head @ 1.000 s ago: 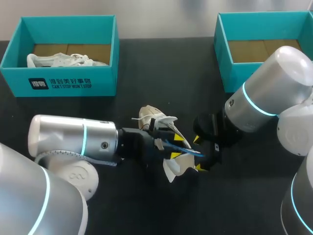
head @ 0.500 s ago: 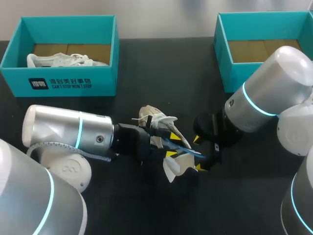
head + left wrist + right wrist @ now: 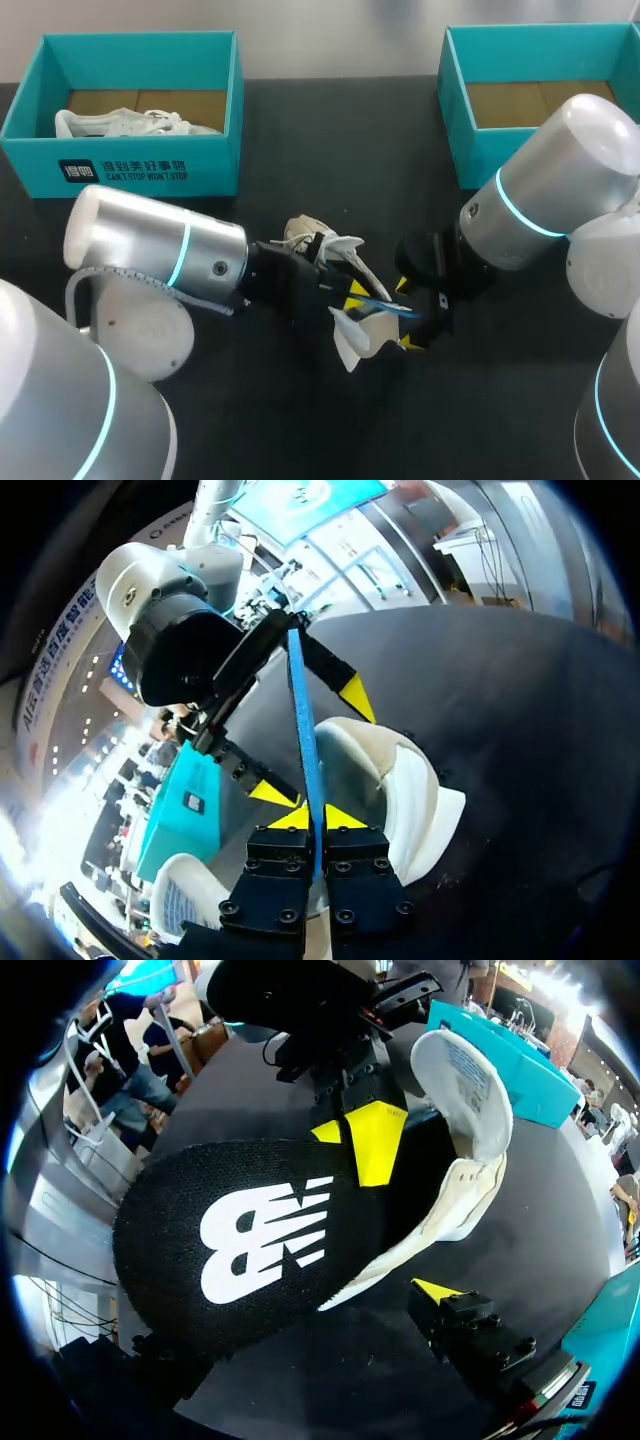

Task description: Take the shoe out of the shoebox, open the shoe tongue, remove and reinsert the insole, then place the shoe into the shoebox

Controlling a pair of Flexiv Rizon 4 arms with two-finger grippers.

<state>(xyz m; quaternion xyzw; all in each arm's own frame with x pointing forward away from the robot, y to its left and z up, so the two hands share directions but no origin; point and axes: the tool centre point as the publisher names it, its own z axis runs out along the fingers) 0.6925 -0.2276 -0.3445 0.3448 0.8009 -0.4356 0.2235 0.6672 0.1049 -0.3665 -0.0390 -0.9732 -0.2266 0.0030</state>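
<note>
Two teal shoeboxes stand at the far edge of the black table (image 3: 300, 430). From above, the left shoebox (image 3: 130, 165) bears print reading CAN'T STOP WON'T STOP and holds a second shoe (image 3: 120, 122); the right shoebox (image 3: 530, 130) shows none. Between my arms, both reaching inward low over the table, lies the white shoe (image 3: 320, 245).

Along my left wrist, my left claw (image 3: 322, 817) is clamped on the blue edge of the insole (image 3: 303, 710); my right claw (image 3: 313, 743) stands spread around it.

From my right wrist, the insole's (image 3: 240, 1240) black face carries a white logo, and one fingertip (image 3: 435, 1288) stands clear of it.
</note>
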